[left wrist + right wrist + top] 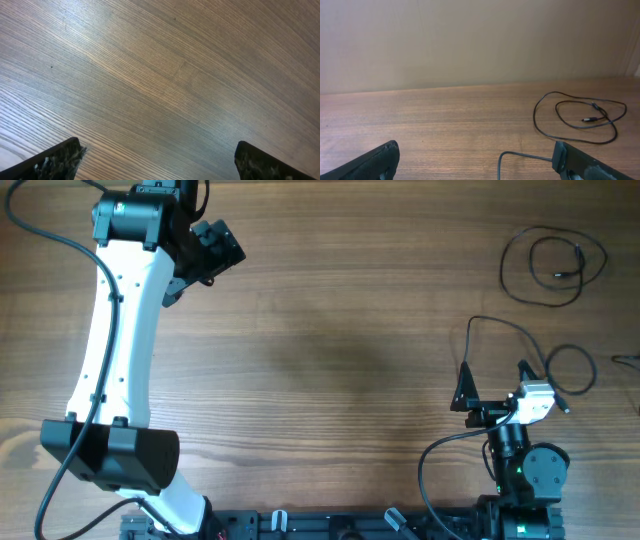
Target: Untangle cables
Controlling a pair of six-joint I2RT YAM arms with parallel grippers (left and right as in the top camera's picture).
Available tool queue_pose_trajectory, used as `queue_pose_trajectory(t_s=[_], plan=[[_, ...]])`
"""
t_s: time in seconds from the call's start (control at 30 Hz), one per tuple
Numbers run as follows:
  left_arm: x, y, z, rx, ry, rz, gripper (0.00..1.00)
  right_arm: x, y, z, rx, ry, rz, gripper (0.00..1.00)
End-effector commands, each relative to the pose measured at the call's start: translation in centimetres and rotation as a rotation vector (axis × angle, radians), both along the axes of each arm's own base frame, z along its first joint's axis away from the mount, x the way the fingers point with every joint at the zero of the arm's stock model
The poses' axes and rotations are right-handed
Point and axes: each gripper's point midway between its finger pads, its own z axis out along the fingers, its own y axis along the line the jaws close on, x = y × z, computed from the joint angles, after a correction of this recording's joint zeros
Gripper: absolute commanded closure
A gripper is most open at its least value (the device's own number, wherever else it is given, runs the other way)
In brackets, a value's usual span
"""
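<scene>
My left gripper (pixel 157 149) hangs wide open and empty over bare table (pixel 330 330) at the far left, well apart from every cable. The danger on that side is the long reach. To help, I would have to sweep right across the board, and I judge a careless path could bring that arm into my other one.

My right gripper (pixel 476 150) is also fully spread and holds nothing. The nearer cable (pixel 572 370) runs just beside its fingers and curls into a small loop to the right of the wrist. If I close here without aiming, I could pinch the cord mid-run, and the drag would likely cinch that loop tighter instead of opening it. The farther cable (pixel 555 268) lies near the far right corner, apart from the first, coiled in two rough rings that cross each other, with a small plug end resting inside. Pulling the wrong strand there would probably draw the crossing into a knot, or the plug may snag on a ring. A scrap of another cord shows at the right edge, too little to judge.

Both cables are thin, black, limp and round, and they lie flat on the wood. The tabletop is matte, brown and finely grained. My stiff dark fingertips may scrape it or slide over the cord.
</scene>
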Motion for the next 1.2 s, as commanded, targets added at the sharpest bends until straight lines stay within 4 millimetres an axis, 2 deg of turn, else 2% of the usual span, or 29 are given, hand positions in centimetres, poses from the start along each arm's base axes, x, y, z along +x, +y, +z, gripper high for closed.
queue_pose_trajectory(t_s=[0.0, 0.5, 0.7, 1.0, 1.03, 1.17], plan=[[-0.1, 0.1, 0.6, 0.004, -0.017, 0.010, 0.00, -0.1, -0.2, 0.2, -0.013, -0.013, -0.013, 0.00], [-0.3, 0.1, 1.0, 0.003, -0.027, 0.010, 0.00, 0.0, -0.2, 0.1, -0.013, -0.010, -0.013, 0.00], [-1.7, -1.2, 4.1, -0.010, -0.110, -0.029, 0.00, 0.0, -0.2, 0.1, -0.013, -0.010, -0.013, 0.00], [-6.1, -6.6, 9.9, -0.059, -0.274, -0.202, 0.00, 0.0, -0.2, 0.1, -0.013, -0.010, -0.013, 0.00], [-6.6, -6.8, 10.4, -0.062, -0.289, -0.215, 0.00, 0.0, -0.2, 0.1, -0.013, -0.010, -0.013, 0.00], [-7.6, -5.5, 12.2, -0.035, -0.349, -0.214, 0.00, 0.0, -0.2, 0.1, -0.013, -0.010, -0.013, 0.00]])
